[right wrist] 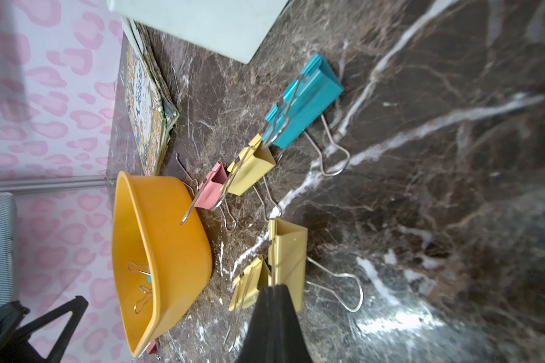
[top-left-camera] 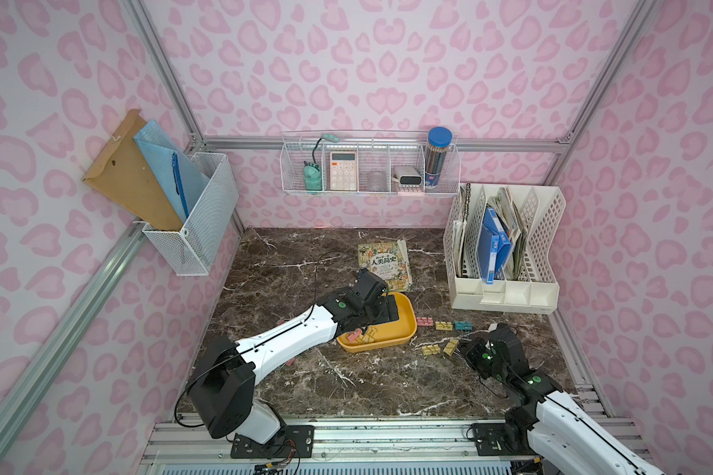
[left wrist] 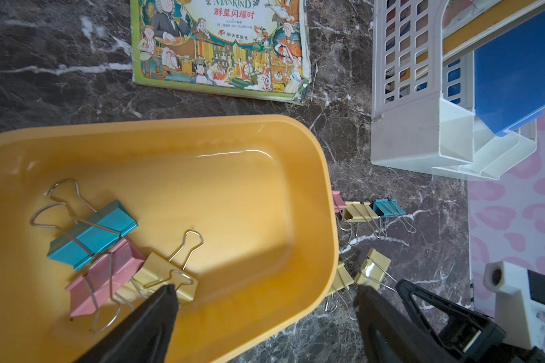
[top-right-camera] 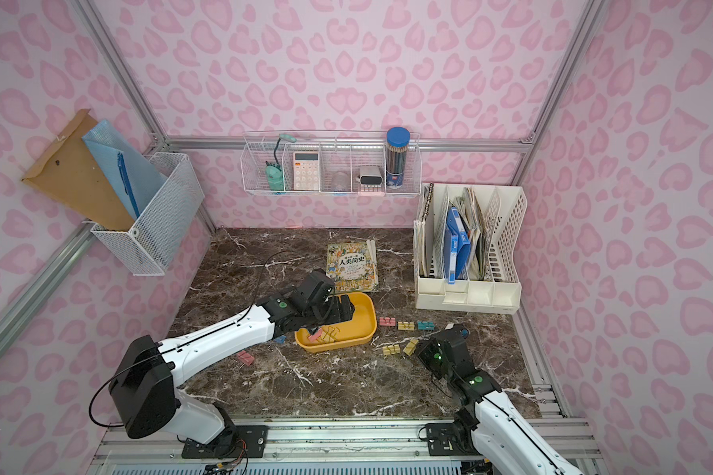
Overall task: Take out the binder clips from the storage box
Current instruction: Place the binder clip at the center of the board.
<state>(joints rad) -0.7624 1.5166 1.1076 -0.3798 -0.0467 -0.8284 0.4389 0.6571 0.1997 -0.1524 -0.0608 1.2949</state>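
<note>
The yellow storage box sits mid-table. Inside it lie a teal binder clip, a pink one and a yellow one. My left gripper hangs open over the box, one fingertip above the yellow clip and the other past the box wall. Several clips lie on the table right of the box: pink, yellow, teal and yellow. My right gripper is shut on the wire handle of another yellow clip resting on the table.
A picture book lies just behind the box. A white slotted file organizer stands at the back right. A pink clip and a blue one lie left of the box, partly under my left arm. Wire baskets hang on the walls.
</note>
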